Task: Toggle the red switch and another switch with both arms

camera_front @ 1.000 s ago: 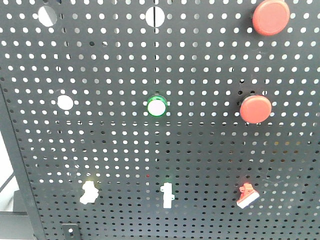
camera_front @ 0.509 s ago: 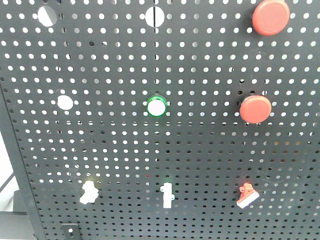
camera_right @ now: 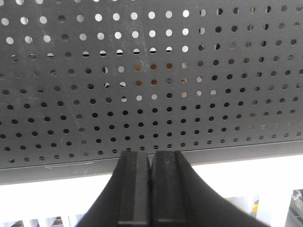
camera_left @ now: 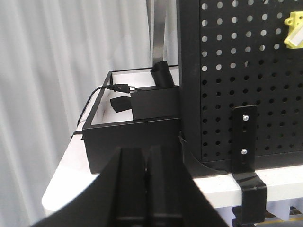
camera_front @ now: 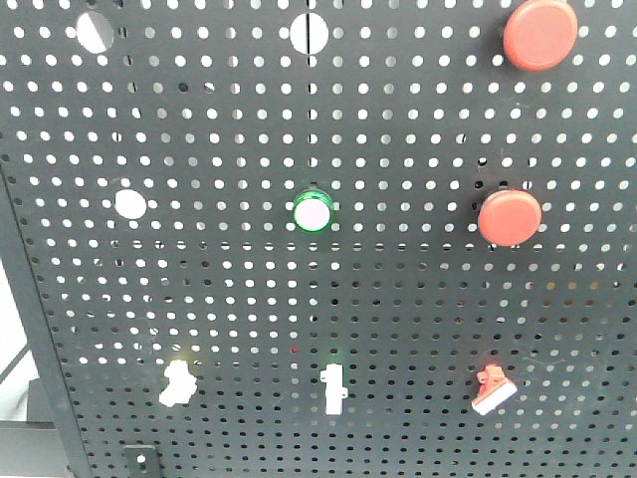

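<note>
- Low on the black pegboard (camera_front: 398,299), at its right side, sat the red switch (camera_front: 493,389), a small red toggle with a white lever tip, tilted and untouched in the front view.
- In the same bottom row, a white toggle switch (camera_front: 333,388) stood at the centre and another white switch (camera_front: 175,383) sat further left; each was well apart from its neighbour.
- A green-ringed button (camera_front: 313,212) with a pale face occupied the middle of the board.
- Two large round red push buttons were mounted on the right: one (camera_front: 538,34) at the top edge and one (camera_front: 509,216) lower, above the red switch.
- The left gripper (camera_left: 147,189) had its black fingers pressed together with nothing between them, and it faced the board's lower left corner beside a black bracket (camera_left: 246,156).
- From that wrist view, a yellow switch (camera_left: 294,30) showed at the upper right, and a black box (camera_left: 142,137) with a cable and plug lay beside the board on a white table (camera_left: 71,175).
- The right gripper (camera_right: 150,189) was likewise closed tight and empty, pointed at the bare perforated lower panel just above its bottom edge.
</note>
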`<state>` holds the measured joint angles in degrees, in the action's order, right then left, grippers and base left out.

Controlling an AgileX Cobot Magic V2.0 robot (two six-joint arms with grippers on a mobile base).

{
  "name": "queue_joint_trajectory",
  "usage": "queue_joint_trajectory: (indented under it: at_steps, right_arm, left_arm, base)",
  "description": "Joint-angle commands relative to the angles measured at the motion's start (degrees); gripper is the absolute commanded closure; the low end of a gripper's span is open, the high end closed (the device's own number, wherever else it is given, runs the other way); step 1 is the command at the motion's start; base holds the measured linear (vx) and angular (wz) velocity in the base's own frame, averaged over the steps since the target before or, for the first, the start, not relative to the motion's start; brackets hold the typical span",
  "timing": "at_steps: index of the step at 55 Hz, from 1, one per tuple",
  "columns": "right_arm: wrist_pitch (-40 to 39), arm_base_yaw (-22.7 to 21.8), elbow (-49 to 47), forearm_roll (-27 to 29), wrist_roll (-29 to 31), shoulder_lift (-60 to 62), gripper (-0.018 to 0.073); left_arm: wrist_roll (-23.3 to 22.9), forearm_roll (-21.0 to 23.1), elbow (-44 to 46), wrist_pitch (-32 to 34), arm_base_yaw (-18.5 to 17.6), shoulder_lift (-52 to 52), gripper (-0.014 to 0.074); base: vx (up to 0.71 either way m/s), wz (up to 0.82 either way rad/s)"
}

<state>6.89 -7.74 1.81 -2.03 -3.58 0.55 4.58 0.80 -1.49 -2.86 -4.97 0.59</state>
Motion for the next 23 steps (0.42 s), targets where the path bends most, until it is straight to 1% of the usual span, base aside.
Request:
queue_joint_trajectory:
  at_steps: [1,23]
  right_arm:
    - [-4.76,-0.25,0.28,-0.78,0.25,0.85,0.0566]
    - [-4.76,-0.25,0.28,-0.78,0.61,0.85,0.0566]
  left_arm:
    - [-0.64,0.0,-1.08,4.79,-0.44,1.04,0.0594]
    - [-0.64,0.0,-1.08,4.79,-0.44,1.04,0.0594]
  base:
    - [0.0,0.0]
    - [0.0,0.0]
